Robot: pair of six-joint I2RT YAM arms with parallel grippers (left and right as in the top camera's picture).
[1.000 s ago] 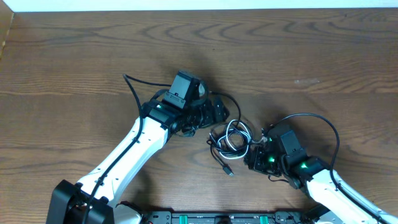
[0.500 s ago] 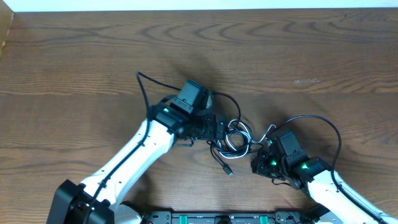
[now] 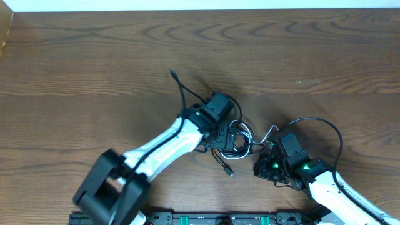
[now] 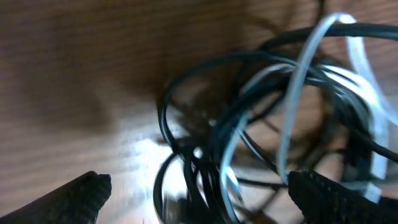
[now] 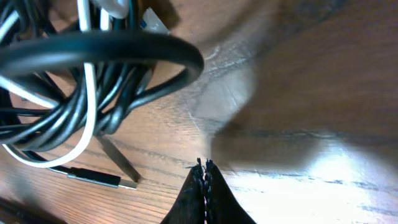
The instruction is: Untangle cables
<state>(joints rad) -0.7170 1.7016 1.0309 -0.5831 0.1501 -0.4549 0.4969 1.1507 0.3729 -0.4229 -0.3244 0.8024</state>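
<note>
Right gripper [image 5: 203,169]: clenched, holding nothing, low over the table [image 3: 325,56], just beside the cables [image 5: 68,112]. Cables: white and black cords knotted in one bundle, mid-table. Left gripper [image 4: 199,190]: released, jaws spread wide, straddling the bundle.

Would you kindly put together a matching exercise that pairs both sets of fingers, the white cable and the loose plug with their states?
1. left fingers
2. right fingers
3. white cable
4. loose plug

a. looped among the black cables
b. shut, holding nothing
c. lying on the table, outside the loops
d. wide open over the cables

Pairs: 1-d, 2-b, 3-a, 4-c.
</note>
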